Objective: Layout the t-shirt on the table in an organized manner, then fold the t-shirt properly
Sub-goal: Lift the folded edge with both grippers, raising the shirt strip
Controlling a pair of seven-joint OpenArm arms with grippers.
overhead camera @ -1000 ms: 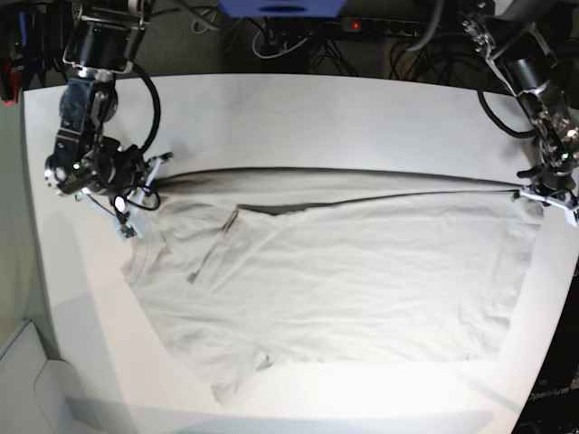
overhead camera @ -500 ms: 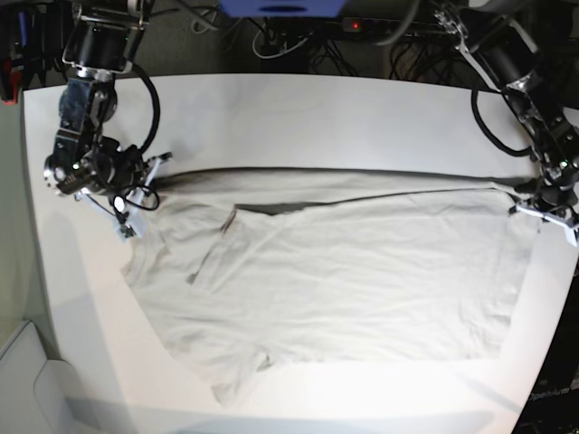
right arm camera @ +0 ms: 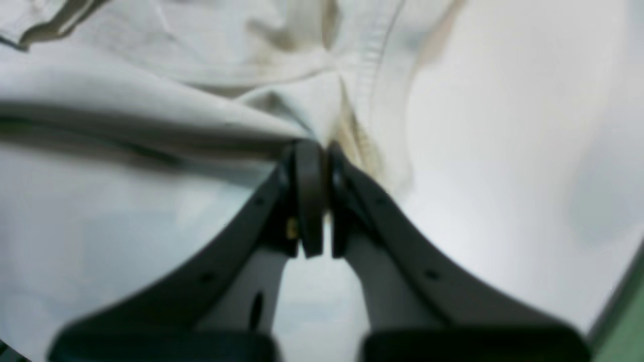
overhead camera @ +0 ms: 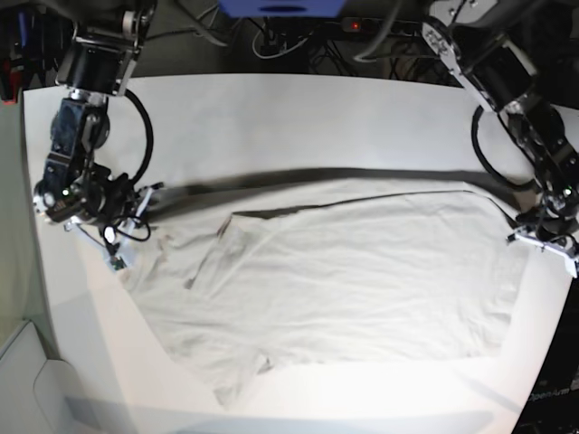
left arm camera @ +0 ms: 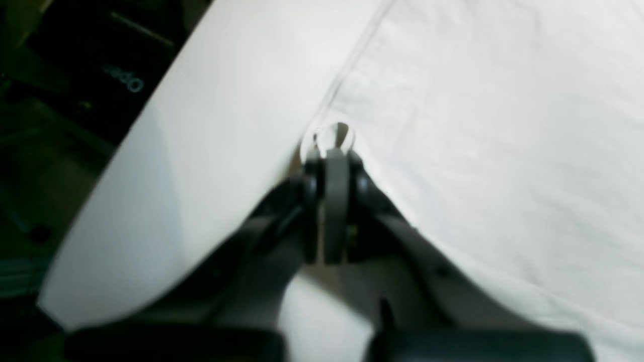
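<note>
**Fingers clamp both ends of the shirt to pull it flat**

The fingers of the right gripper [overhead camera: 116,237], at the nine o'clock side of the base view, are pressed together on a bunched corner of the t-shirt [overhead camera: 344,280]; its wrist view shows cloth gathering into folds right at the closed tips [right arm camera: 314,166]. That end is pinched, I judge, so the fabric can be drawn taut rather than dragged loose.

The shirt lies spread across the middle of the white counter [overhead camera: 298,117], mostly flat, with a folded flap near its nine o'clock end and a tail drooping toward seven o'clock.

At three o'clock, the left gripper [overhead camera: 545,237] has its fingers shut on the shirt's edge [left arm camera: 334,138] beside the counter's rim, probably holding the opposite end so the two arms can stretch the cloth between them.
</note>
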